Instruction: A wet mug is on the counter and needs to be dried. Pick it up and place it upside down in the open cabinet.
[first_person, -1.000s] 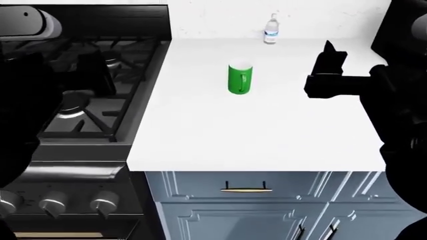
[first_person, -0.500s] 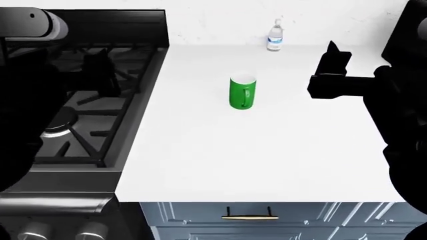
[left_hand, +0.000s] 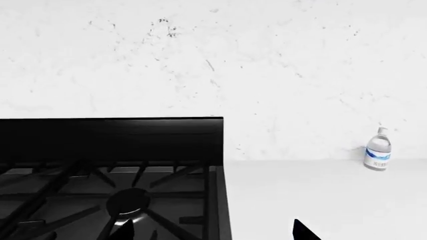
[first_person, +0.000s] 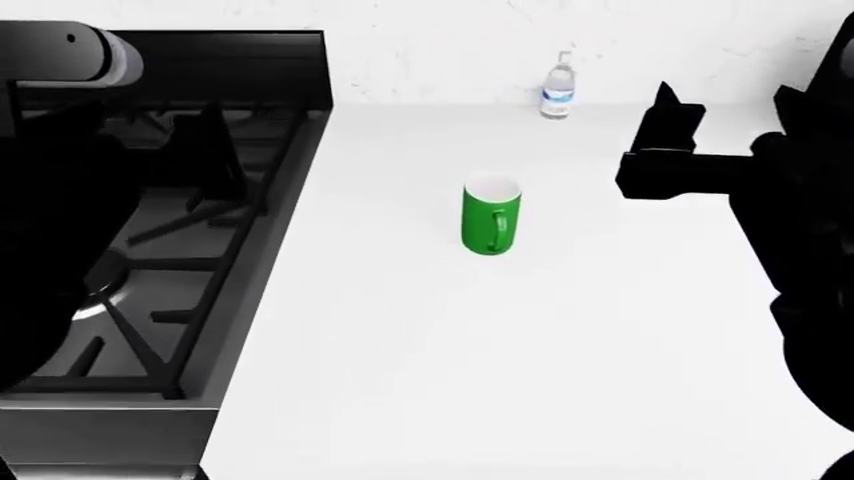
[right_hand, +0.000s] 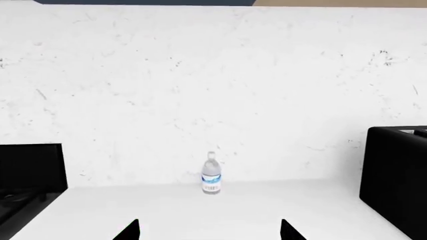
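Observation:
The green mug (first_person: 490, 215) stands upright on the white counter (first_person: 400, 340), its white inside facing up and its handle turned toward the counter's front. My right gripper (first_person: 663, 100) hovers to the mug's right and further back, apart from it. In the right wrist view the right gripper (right_hand: 208, 231) is open with nothing between its fingertips (right_hand: 130, 231). My left gripper (first_person: 214, 135) hangs over the stove, far left of the mug. In its own wrist view the left gripper (left_hand: 213, 232) is open and empty. The mug is absent from both wrist views. The open cabinet is out of view.
A black gas stove (first_person: 174, 250) borders the counter's left side. A small clear water bottle (first_person: 559, 88) stands at the back by the speckled wall (right_hand: 213, 90). A black box-like object (right_hand: 395, 175) sits at the counter's back right.
The head view has shifted forward: the counter's front edge and the blue drawers have dropped out of frame, and the mug sits lower in the picture. Both grippers stay open.

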